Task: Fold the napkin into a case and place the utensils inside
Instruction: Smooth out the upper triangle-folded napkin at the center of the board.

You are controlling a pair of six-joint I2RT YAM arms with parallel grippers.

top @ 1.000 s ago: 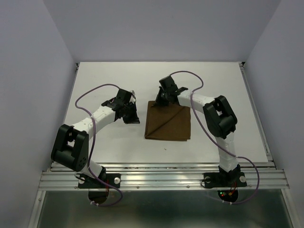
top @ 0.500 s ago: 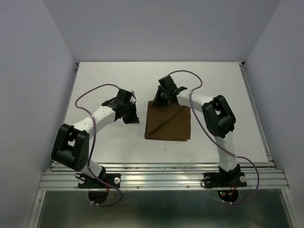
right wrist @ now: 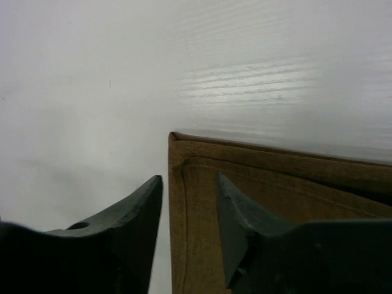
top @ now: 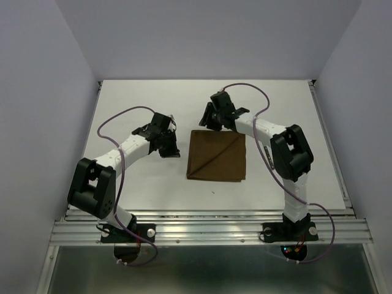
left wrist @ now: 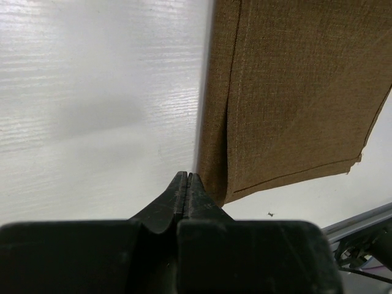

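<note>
Partway: napkin (top: 216, 156) folded to a flat, squarish packet, centre of tabletop (top: 141, 184); narrow case not yet formed. Utensils: one partly in view, right of the napkin by the right arm. Right hand (top: 210, 117): jaws apart, empty, over the far left corner. Left hand (top: 172, 147): closed, empty, beside the left edge.

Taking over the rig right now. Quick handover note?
Left gripper: shut, empty, low at the left edge of the napkin.
Right gripper: open, holding nothing, at the napkin's far left corner.
Napkin: lies flat mid-table, folded to a rough square, with a diagonal crease showing in the top view and layered hems in the wrist views.
Done: first folds only. It is not yet a narrow case.
Left: finish folding it into the case, then put the utensils inside. A dark utensil shows in the top view, right of the napkin by the right arm.
</note>
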